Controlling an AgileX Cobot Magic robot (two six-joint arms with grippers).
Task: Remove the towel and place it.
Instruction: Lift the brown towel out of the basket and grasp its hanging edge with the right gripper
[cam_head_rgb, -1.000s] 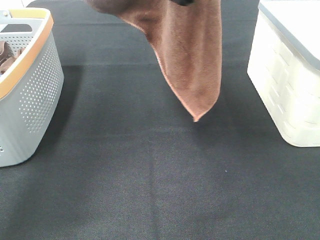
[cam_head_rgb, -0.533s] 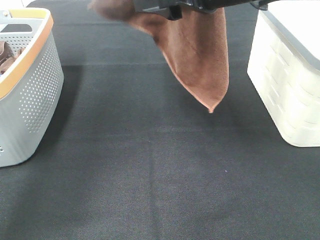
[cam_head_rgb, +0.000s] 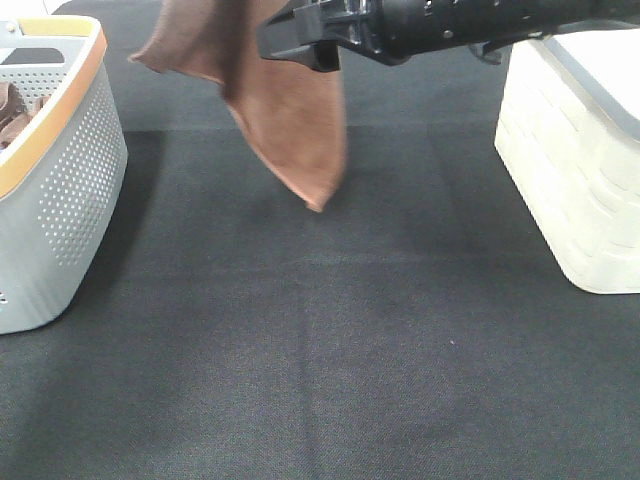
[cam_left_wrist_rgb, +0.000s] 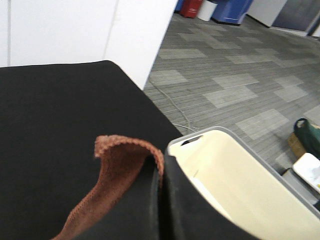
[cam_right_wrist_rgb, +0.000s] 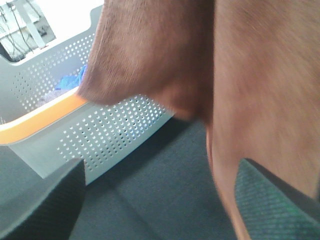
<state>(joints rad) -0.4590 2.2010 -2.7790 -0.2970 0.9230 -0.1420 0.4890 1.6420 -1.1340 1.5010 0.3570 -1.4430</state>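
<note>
One towel (cam_head_rgb: 293, 130) hangs from left end effector (cam_left_wrist_rgb: 161, 167).

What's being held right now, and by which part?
The towel, pinched at its hemmed edge by the shut left gripper, the rest hanging free. The right gripper is open beside it, holding nothing.

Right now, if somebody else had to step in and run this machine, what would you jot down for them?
Left gripper: shut on the edge of the towel, which hangs over the black table.
Right gripper: open, close by the hanging towel, not gripping it.
Done: towel is up, outside the grey basket.
Left to do: set it down; the white bin stands on the right side.
</note>
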